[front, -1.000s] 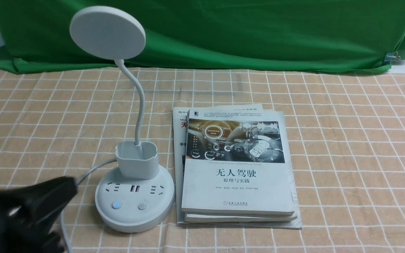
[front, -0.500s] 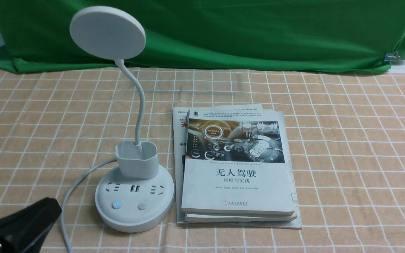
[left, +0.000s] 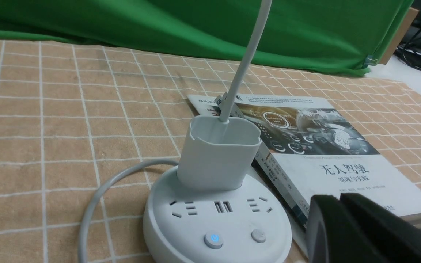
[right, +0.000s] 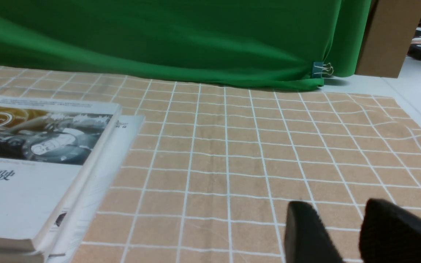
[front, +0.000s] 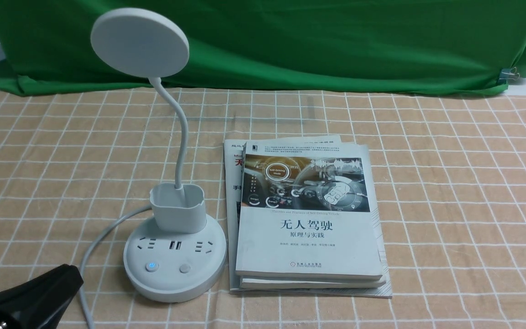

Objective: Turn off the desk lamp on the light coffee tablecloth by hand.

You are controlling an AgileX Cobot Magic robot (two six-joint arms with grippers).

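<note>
The white desk lamp (front: 175,260) stands on the light coffee tablecloth (front: 450,192), left of centre. Its disc head (front: 139,42) shows its back on the thin gooseneck above the cup holder (front: 178,208). On the round base, the left button (front: 152,266) glows blue and the right button (front: 185,268) is plain. My left gripper (front: 73,276) is shut and empty, low at the front left, apart from the base. In the left wrist view the base (left: 196,226) and its blue-lit button (left: 213,239) lie just beyond the shut left gripper (left: 340,199). My right gripper (right: 338,208) is open over bare cloth.
A stack of books (front: 308,219) lies right beside the lamp base, also in the right wrist view (right: 31,164). The lamp's white cord (front: 94,242) loops off the base's left side towards the front edge. A green backdrop (front: 313,41) hangs behind the table.
My left gripper has drawn back from beside the lamp base, down toward the front left corner. The lamp, its blue-lit button and the books have not changed.
</note>
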